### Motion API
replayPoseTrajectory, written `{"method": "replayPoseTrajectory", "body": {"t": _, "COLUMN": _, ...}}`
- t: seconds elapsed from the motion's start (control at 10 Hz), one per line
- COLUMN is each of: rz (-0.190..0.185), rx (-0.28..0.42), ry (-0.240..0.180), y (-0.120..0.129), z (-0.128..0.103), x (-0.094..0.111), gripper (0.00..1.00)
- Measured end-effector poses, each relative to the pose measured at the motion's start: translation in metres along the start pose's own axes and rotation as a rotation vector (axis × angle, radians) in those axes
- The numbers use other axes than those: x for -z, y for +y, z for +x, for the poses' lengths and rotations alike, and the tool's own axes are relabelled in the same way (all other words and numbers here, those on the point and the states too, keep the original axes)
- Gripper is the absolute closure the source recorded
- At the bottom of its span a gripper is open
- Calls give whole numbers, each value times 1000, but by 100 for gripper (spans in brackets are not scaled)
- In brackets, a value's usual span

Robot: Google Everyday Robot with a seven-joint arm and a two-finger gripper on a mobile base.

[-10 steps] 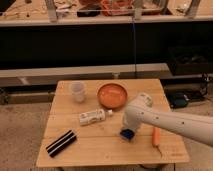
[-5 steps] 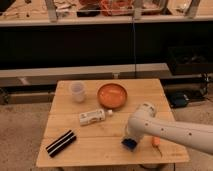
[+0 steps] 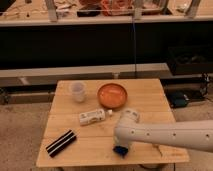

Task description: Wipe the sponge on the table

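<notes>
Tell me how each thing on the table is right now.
gripper: down at the sponge
sponge: on the table, near its front edge, under the gripper
cup: upright
orange bowl: upright, looks empty
white bottle: lying on its side
striped bar: lying flat

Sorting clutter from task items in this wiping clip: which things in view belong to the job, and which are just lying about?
In the job: sponge, near the front edge of the table; gripper, down at the sponge.

Lying about: white cup; orange bowl; white bottle, on its side; striped bar.
</notes>
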Motion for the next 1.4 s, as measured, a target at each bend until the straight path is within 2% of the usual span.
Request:
{"method": "replayPoseTrajectory", "body": {"t": 0.2, "rz": -10, "rx": 29, "ry": 14, "y": -18, "z": 6, "x": 5, "gripper": 96}}
{"method": "replayPoseTrajectory", "body": {"t": 0.4, "rz": 9, "rx": 50, "ry": 25, "y": -25, "z": 33, "x": 6, "gripper": 96}}
{"method": "replayPoseTrajectory", "body": {"t": 0.6, "rz": 58, "rx": 64, "ry": 38, "y": -28, "z": 62, "x": 8, "gripper": 96}}
{"method": "replayPoseTrajectory", "body": {"t": 0.7, "rz": 68, "rx": 63, "ry": 46, "y": -28, "z": 69, "x": 8, "gripper": 96}}
{"method": "replayPoseTrajectory", "body": {"t": 0.9, "rz": 79, "rx": 37, "ry": 50, "y": -17, "z": 81, "x": 7, "gripper": 96}}
{"method": "replayPoseTrajectory", "body": {"t": 1.3, "rz": 145, "rx": -48, "ry": 8, "y": 19, "z": 94, "x": -1, "gripper": 96}}
{"method": "replayPoseTrajectory", "body": {"t": 1.4, "rz": 147, "rx": -57, "ry": 3, "y": 22, "z": 93, "x": -2, "gripper": 96}}
